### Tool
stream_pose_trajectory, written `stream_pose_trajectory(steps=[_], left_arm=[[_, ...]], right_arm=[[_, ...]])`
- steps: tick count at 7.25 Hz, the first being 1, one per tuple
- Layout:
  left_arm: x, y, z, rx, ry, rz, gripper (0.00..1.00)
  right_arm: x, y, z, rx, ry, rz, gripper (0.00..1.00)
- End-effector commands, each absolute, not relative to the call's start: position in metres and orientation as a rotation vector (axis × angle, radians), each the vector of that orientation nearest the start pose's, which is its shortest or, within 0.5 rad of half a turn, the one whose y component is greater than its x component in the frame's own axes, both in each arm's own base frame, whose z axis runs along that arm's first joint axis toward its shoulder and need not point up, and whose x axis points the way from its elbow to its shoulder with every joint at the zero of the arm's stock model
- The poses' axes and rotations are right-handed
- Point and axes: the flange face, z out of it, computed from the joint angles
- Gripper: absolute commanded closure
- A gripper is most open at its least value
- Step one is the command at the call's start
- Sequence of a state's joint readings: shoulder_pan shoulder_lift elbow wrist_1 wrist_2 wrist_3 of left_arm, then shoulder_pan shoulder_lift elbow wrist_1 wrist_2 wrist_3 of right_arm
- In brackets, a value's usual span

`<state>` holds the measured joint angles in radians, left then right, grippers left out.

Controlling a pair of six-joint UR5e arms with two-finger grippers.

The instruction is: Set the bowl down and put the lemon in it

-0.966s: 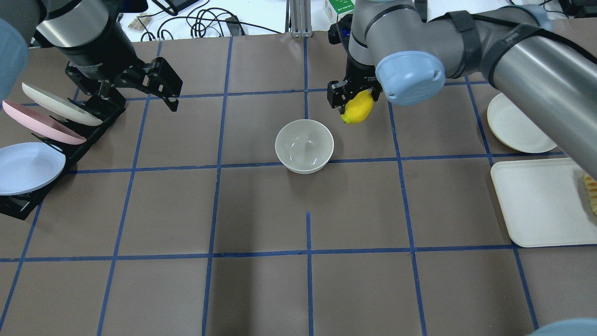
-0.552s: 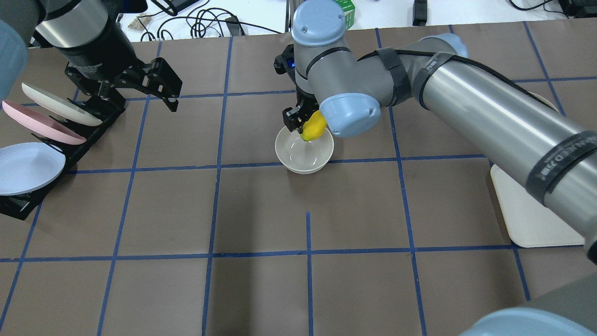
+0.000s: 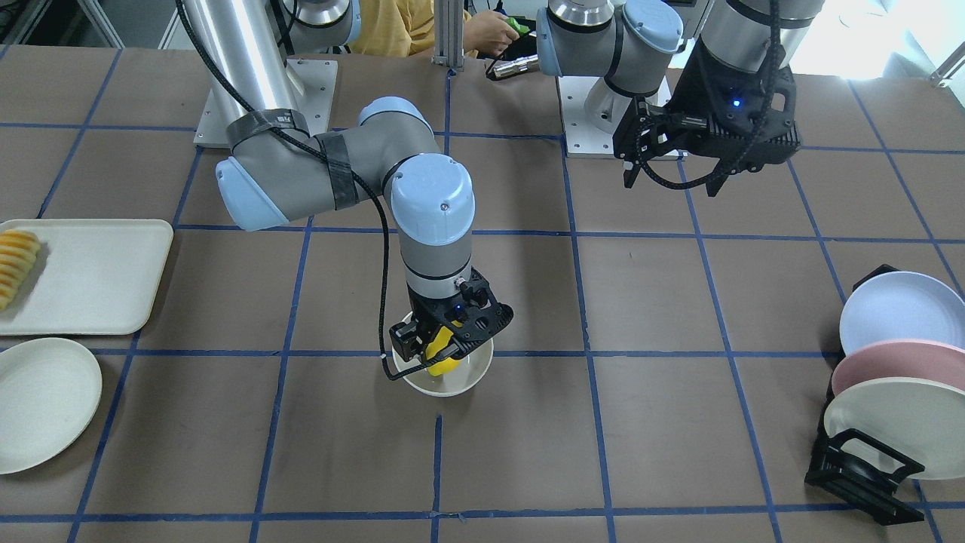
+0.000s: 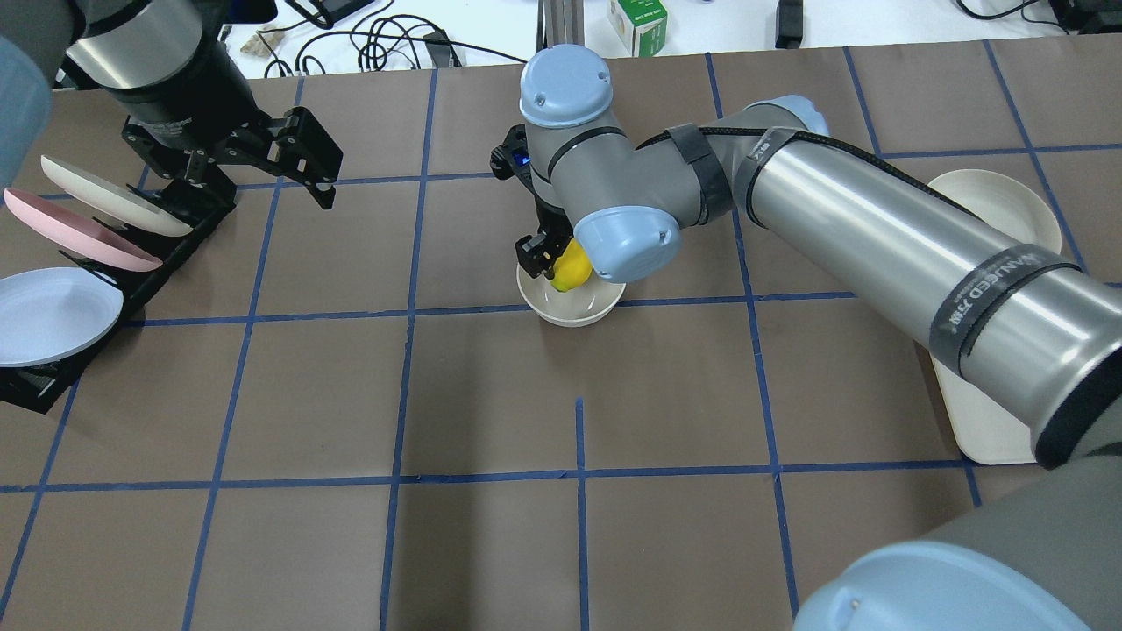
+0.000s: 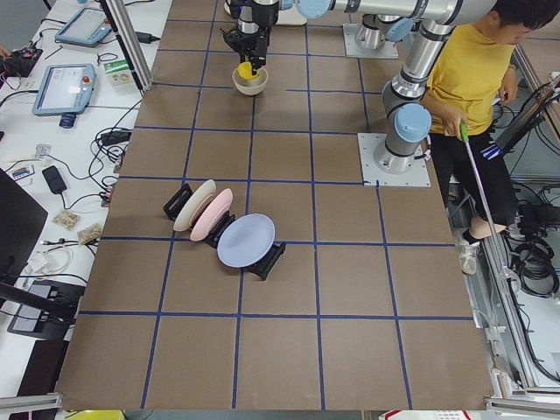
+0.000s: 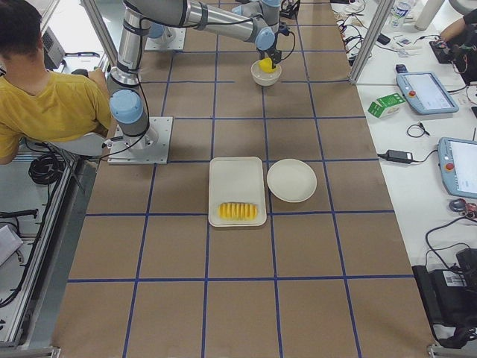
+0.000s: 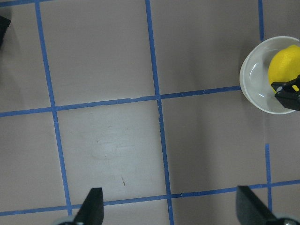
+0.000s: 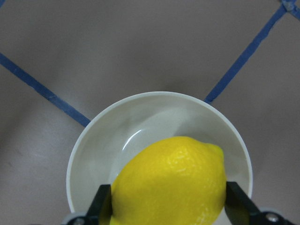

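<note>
The off-white bowl (image 4: pixel 570 317) stands near the table's middle. My right gripper (image 4: pixel 552 263) is shut on the yellow lemon (image 4: pixel 570 270) and holds it low over the bowl's opening. In the right wrist view the lemon (image 8: pixel 171 183) sits between the fingers, just above the bowl (image 8: pixel 93 154); I cannot tell if it touches the bowl. The front view shows the same gripper (image 3: pixel 437 354), lemon (image 3: pixel 441 363) and bowl (image 3: pixel 445 386). My left gripper (image 4: pixel 267 171) is open and empty, high up near the plate rack. Its wrist view shows the bowl (image 7: pixel 255 79) and lemon (image 7: pixel 283 65) at the right edge.
A black rack (image 4: pixel 79 263) with cream, pink and blue plates stands at the left. A shallow cream plate (image 3: pixel 41 400) and a white tray (image 3: pixel 83 275) with sliced yellow food (image 3: pixel 15 264) lie on my right. A person (image 5: pixel 472 96) stands beside the robot's base.
My right arm has carried the lemon left from beside the bowl to over it and lowered it toward the opening. The left arm has not moved.
</note>
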<state>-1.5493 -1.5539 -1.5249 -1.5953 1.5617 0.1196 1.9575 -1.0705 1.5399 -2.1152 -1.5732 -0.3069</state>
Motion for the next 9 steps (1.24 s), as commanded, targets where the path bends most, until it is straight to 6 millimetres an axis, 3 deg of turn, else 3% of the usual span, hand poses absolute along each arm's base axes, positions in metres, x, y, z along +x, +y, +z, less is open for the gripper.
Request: stream_pose_trajectory(steps=[1,6,9], left_arm=[[-0.124,-0.490,0.516,0.155,3.144,-0.061,0.00],[-0.123,-0.492,0.516,0.155,3.143,-0.068,0.00],[-0.123,-0.492,0.516,0.155,3.143,-0.068,0.00]], right_arm=[[0.373,-0.561,0.247,-1.162,2.919,-0.073,1.00],[0.381,-0.564,0.217,-1.188,2.847,-0.050,0.96],[0.378,-0.558,0.207,-1.188,2.849,-0.015,0.58]])
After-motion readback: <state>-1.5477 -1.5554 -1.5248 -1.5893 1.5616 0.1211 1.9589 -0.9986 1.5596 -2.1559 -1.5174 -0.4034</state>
